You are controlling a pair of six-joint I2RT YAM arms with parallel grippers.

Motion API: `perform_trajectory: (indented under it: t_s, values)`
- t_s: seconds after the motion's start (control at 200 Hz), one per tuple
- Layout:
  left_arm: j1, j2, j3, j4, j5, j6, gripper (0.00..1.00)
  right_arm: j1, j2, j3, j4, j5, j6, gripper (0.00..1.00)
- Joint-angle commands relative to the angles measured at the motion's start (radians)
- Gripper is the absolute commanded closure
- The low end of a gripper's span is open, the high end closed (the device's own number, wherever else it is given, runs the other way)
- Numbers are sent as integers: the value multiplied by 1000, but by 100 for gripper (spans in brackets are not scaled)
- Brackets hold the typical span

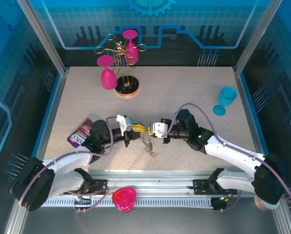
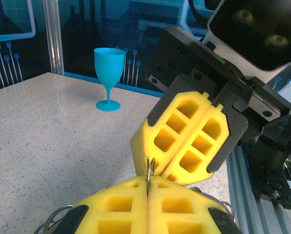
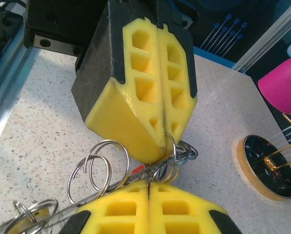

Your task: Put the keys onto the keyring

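My left gripper (image 1: pixel 137 128) and right gripper (image 1: pixel 148 130) meet tip to tip above the table's near middle. A tangle of silver wire rings (image 1: pixel 148 144) hangs between and below them. In the left wrist view my left gripper (image 2: pixel 148 184) is shut on a thin wire ring (image 2: pixel 150 167) that sticks up from the pad seam, against the right gripper's pads (image 2: pixel 191 141). My right gripper (image 3: pixel 148 185) is shut on the bundle of wire rings (image 3: pixel 184 155); two larger split rings (image 3: pixel 99 168) fan out to the left. A small red key head (image 3: pixel 138 168) peeks from the bundle. The flat dark-grey keyring is hidden.
A teal goblet (image 1: pixel 226 100) stands at the right. Pink glasses hang on a gold wire stand (image 1: pixel 117 58) with a round black-and-wood base (image 1: pixel 127 88) at the back. A snack packet (image 1: pixel 80 132) lies beside the left arm. A pink heart-shaped object (image 1: pixel 124 199) sits on the front rail.
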Motion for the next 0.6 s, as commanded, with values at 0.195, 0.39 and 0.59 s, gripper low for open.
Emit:
perform_trajectory:
  t_s: [0.195, 0.39, 0.59]
  values:
    - [7, -27, 38, 14, -7, 81, 100, -45, -64, -6, -61, -72, 115, 76]
    - [7, -27, 44, -9, 53, 154, 100, -123, -79, 32, -83, -263, 264, 72]
    - [7, -11, 45, 27, 92, 163, 100, -124, -22, 57, -60, -326, 318, 72]
